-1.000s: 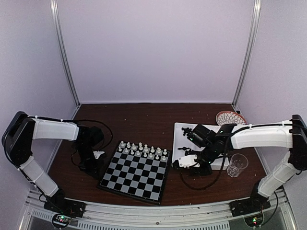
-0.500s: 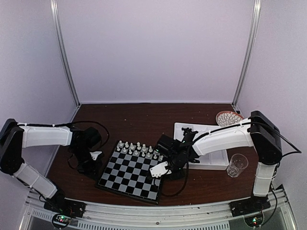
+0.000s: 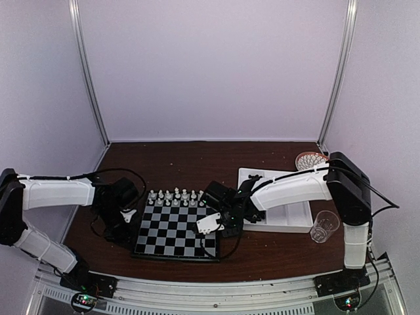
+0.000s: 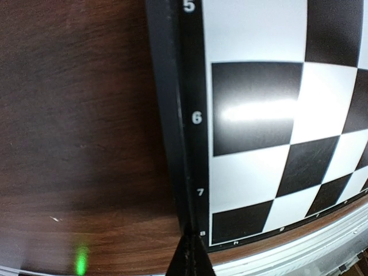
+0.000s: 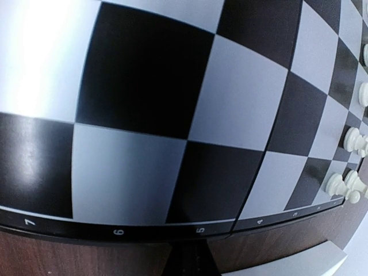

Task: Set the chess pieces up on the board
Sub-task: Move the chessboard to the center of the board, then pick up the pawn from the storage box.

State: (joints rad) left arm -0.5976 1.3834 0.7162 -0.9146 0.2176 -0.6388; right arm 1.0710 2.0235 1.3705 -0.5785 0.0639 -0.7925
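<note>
Desk point(image 3: 197, 157): dark brown wood carrying everything, seen whole only from the top camera.
Right arm point(image 3: 295, 187): stretched leftward over the tray, its wrist at the board's right edge.
Left arm point(image 3: 59, 193): lying low from the left, its wrist at the board's left edge.
Board point(image 3: 176, 231): flat near the front middle of the desk, sides square to the front edge. The top camera shows it whole. The left wrist camera shows part of the near edge and the left one, with border numerals 5 to 8. The right wrist camera shows the opposite edge, with numerals 7 down to 3.
Tray point(image 3: 289, 220): white, just right of the board, partly under the right arm.
Bowl point(image 3: 307, 159): patterned, behind the tray.
Glass point(image 3: 323, 226): clear, right of the tray.
Left jaws: together, one dark tip at the black border by the numeral 8 corner.
Right jaws: together, a dark tip at the border below numeral 5.
White chessmen point(image 3: 176, 195): lined along the board's far end, farther up it than both jaws. A few show at the right margin of the right wrist view.
</note>
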